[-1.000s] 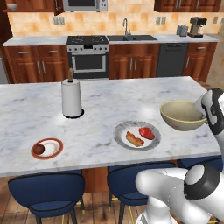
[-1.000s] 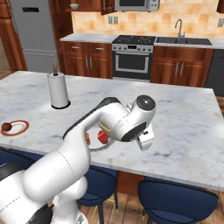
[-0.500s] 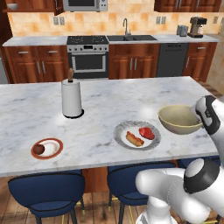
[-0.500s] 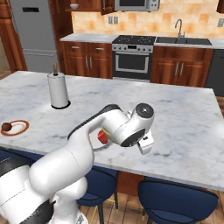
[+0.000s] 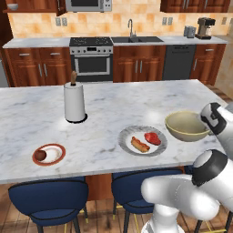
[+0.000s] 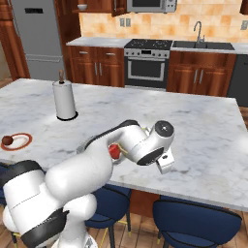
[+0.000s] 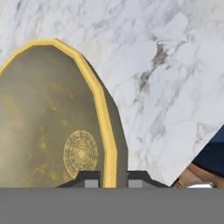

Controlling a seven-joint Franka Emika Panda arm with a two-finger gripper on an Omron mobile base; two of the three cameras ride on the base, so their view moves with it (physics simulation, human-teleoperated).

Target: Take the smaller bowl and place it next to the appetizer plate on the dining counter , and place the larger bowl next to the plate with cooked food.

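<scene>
At the right end of the dining counter (image 5: 104,107), close to its front edge, the gripper (image 7: 112,178) has one fingertip inside the larger bowl (image 5: 187,126) and one outside, so the thin yellow rim runs between them. The gap is narrow and the fingers grip the bowl wall. This bowl sits on the marble just beside the plate with cooked food (image 5: 142,140), on its right. Beyond the bowl, the marble lies bare up to the counter corner, where a blue stool (image 7: 213,154) shows below. Far to the left, the appetizer plate (image 5: 48,154) lies near the front edge, and a paper towel roll (image 5: 74,101) stands upright behind it, well apart.
</scene>
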